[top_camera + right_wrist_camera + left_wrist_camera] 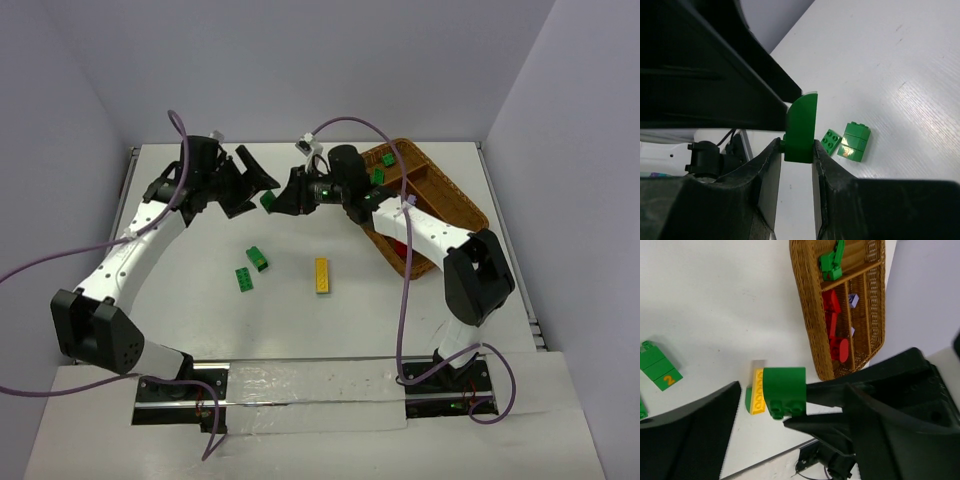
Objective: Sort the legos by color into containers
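Note:
My right gripper [283, 197] is shut on a green rounded brick [267, 200], held above the table's far middle; in the right wrist view the fingers [771, 160] pinch the brick [801, 125] on both flat sides. My left gripper [255, 190] is open, its fingers standing either side of that brick [784, 390] without touching it. A yellow brick [321, 275] and two green bricks [258, 258] [244, 279] lie on the table. The wicker tray [470, 205] at the right holds green bricks [832, 262] in its short section, red bricks [832, 320] and a lilac one [853, 300] in long sections.
The two arms meet close together at the far middle of the table. White walls stand behind and to both sides. A metal rail [300, 385] with the arm bases runs along the near edge. Purple cables [405, 300] hang over the table.

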